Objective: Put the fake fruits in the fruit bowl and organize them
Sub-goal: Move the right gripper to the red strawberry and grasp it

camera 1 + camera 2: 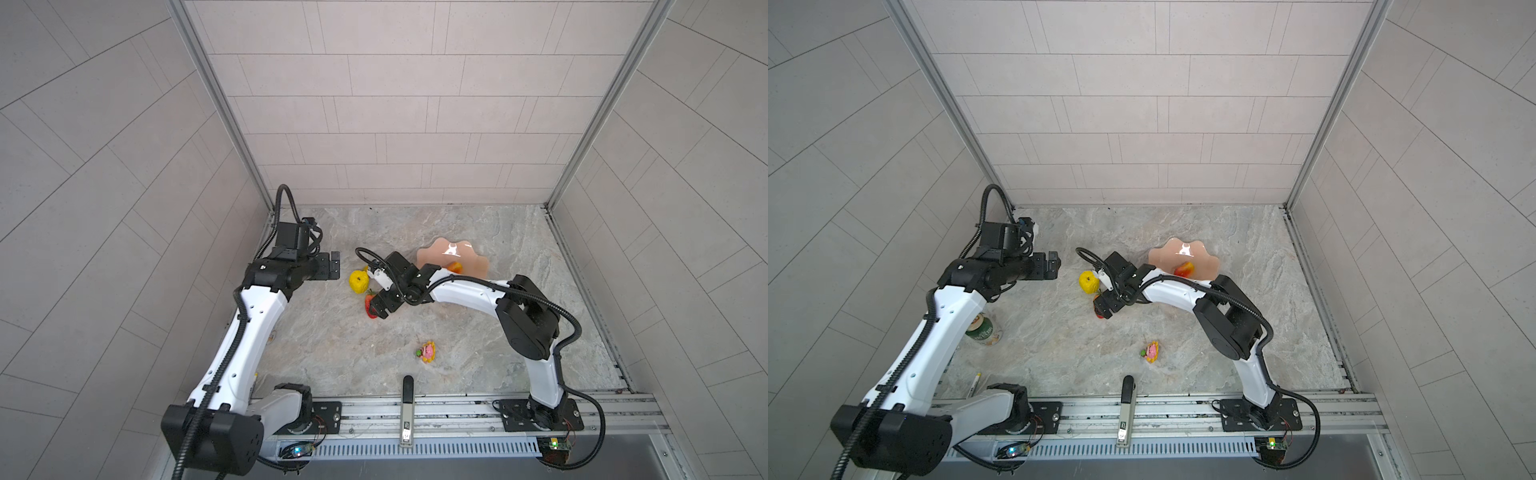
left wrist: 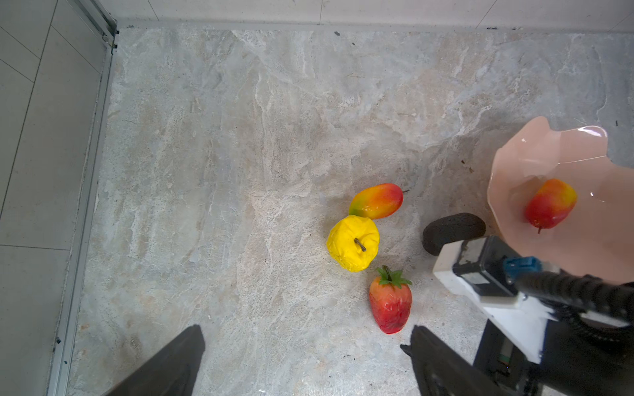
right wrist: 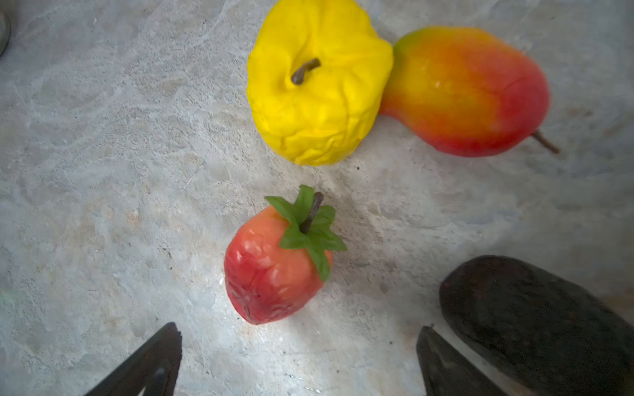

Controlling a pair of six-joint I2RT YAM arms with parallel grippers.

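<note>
The right gripper point(image 3: 300, 331), the nearer, hangs wide open and empty; the strawberry point(image 3: 271, 271) lies just ahead, lengthwise along its reach.

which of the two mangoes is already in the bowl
The redder mango, lying inside the peach-pink bowl; the other mango sits on the table against the lumpy yellow fruit.

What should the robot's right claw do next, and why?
Probably lower the open right gripper over the red plastic strawberry with green top and close: it lies on the stone-patterned table just ahead of the spread jaws, while only one red-yellow mango shows in the glossy peach-pink scalloped bowl.
</note>
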